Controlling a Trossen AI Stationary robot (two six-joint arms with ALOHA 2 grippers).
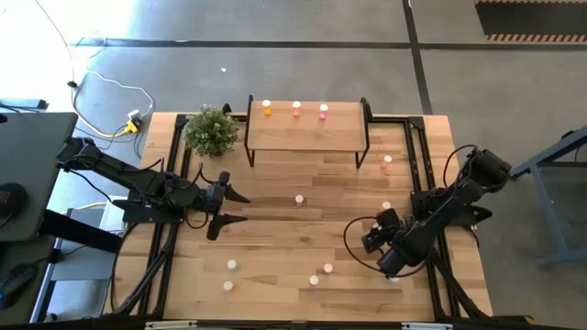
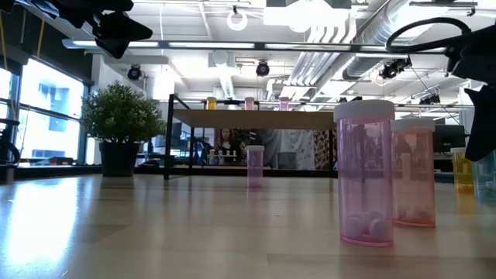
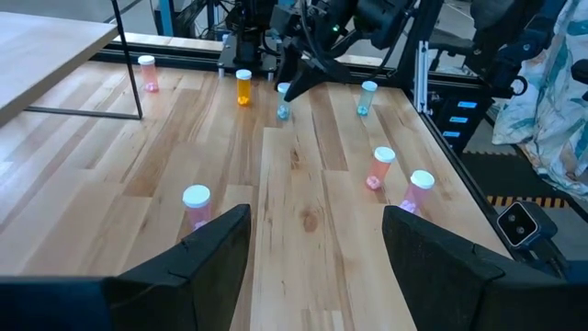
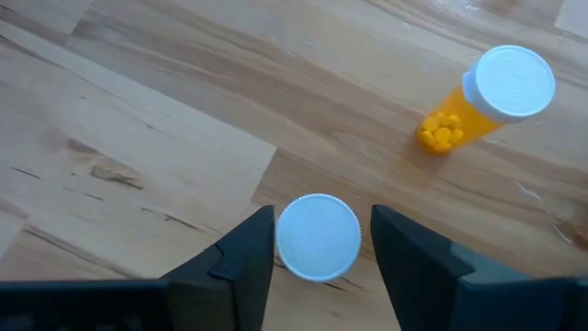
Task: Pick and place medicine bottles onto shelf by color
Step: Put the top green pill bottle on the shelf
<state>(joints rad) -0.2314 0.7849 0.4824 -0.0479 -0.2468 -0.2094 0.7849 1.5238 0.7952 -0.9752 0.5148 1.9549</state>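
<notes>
Looking down, shelf [image 1: 307, 126] carries three medicine bottles [image 1: 295, 109], left gripper [image 1: 227, 207] fingers spread empty over the desk [image 1: 275, 238]; right wrist: right gripper [image 4: 317, 241] fingers straddle a white-capped bottle [image 4: 318, 236], grip unclear; no labels readable.

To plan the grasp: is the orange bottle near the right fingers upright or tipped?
Upright: the orange white-capped bottle stands on its base, cap upward.

Three small white-capped medicine bottles [image 1: 295, 109] stand in a row on the wood-topped, black-framed shelf [image 1: 307, 135] at the surface's far edge, a potted plant [image 1: 210, 130] just left of it.
</notes>
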